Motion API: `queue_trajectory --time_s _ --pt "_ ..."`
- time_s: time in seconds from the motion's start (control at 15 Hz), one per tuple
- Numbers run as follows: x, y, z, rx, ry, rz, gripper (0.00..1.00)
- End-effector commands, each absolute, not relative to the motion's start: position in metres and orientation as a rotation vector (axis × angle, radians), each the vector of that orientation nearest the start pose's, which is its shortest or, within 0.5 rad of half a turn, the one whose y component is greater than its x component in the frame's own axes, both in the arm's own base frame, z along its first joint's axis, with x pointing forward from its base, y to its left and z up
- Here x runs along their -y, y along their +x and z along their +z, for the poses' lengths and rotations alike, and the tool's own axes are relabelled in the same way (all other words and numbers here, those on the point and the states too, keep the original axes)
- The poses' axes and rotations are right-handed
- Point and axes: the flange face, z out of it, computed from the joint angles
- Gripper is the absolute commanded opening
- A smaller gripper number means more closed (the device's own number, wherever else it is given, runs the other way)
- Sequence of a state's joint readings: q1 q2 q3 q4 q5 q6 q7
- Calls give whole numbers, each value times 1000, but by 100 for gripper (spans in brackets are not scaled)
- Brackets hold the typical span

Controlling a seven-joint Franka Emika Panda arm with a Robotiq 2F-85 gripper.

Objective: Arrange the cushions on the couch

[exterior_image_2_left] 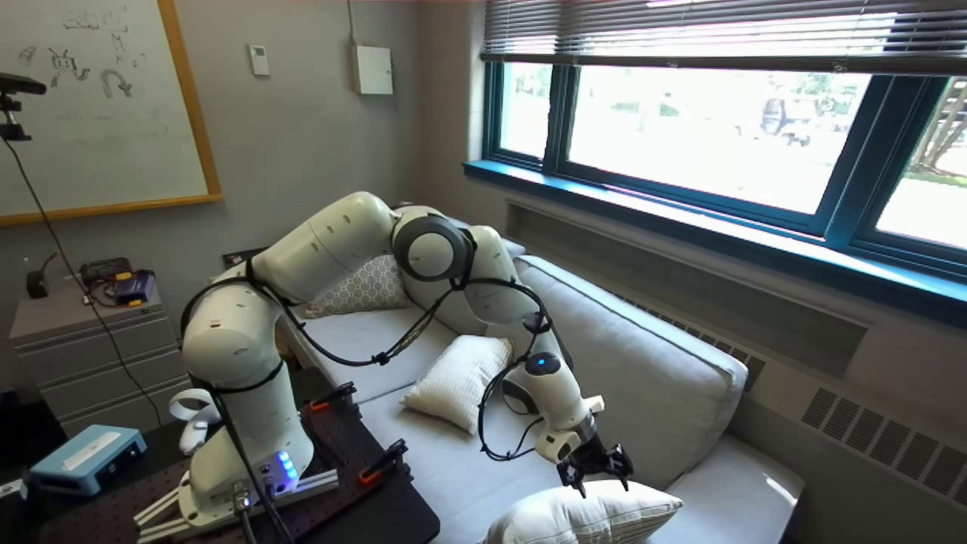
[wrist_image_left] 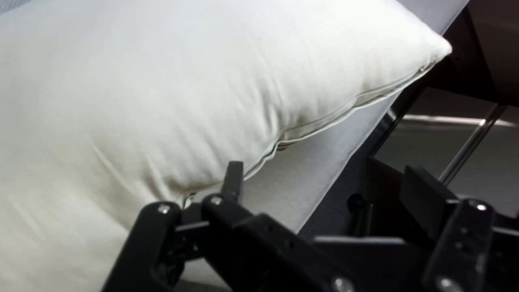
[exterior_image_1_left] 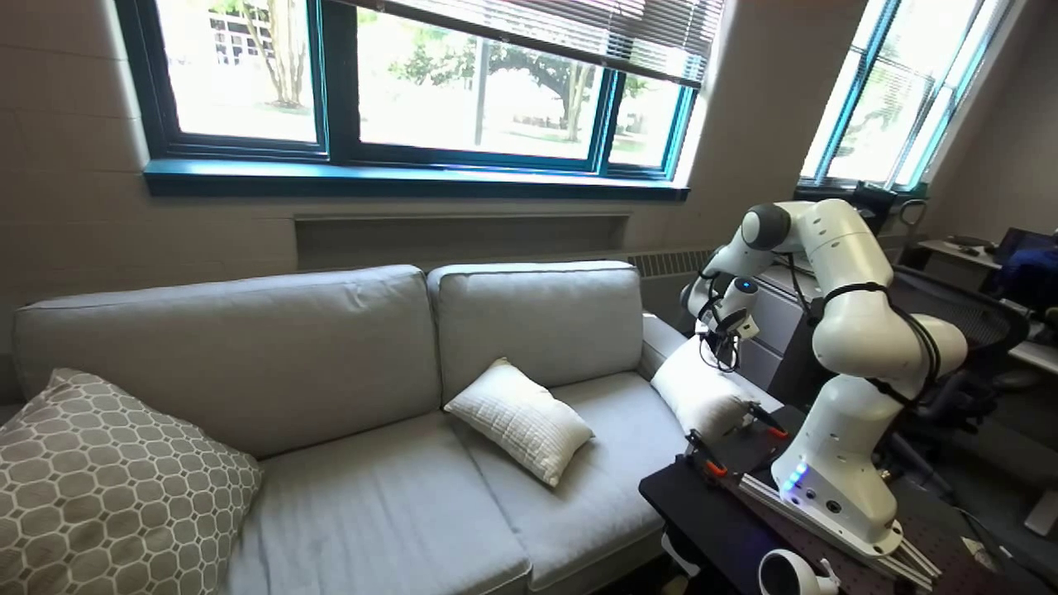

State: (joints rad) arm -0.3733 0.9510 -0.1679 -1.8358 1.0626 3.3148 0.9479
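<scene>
2 puffy white cushions [exterior_image_1_left: 522, 420]

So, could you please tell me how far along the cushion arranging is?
Seemingly done: one white cushion sits at one end of the couch. In hand: nothing gripped, though the open end effector is at that cushion's edge. Left, probably: straightening the other white cushion, lying askew nearer the couch's middle.

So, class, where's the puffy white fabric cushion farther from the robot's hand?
In an exterior view, the cushion lies at lower centre, on the light grey fabric couch, left of the other white cushion.
</scene>
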Motion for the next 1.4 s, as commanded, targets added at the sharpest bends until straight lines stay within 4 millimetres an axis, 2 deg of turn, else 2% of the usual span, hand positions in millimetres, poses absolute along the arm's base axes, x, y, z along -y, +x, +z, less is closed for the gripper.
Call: queue_trajectory --time_s 0.0,0.27,0.4,0.53,0.67,0.87,0.93,1.0,1.13,1.33 --pt "408 466 62 -2827 -740 -585 100" --pt "455 438 48 -2913 -512 -340 100" --pt "486 424 40 -2936 -403 -200 100" --pt "517 417 29 -2937 -317 -44 100" --pt "540 418 23 -2913 -229 108 100" --pt "559 435 26 -2781 -149 285 100" --pt "563 451 33 -2708 -236 226 100" --pt "553 424 25 -2813 -197 235 100" --pt "560 441 33 -2751 -214 223 100" --pt "559 448 33 -2738 -225 221 100"
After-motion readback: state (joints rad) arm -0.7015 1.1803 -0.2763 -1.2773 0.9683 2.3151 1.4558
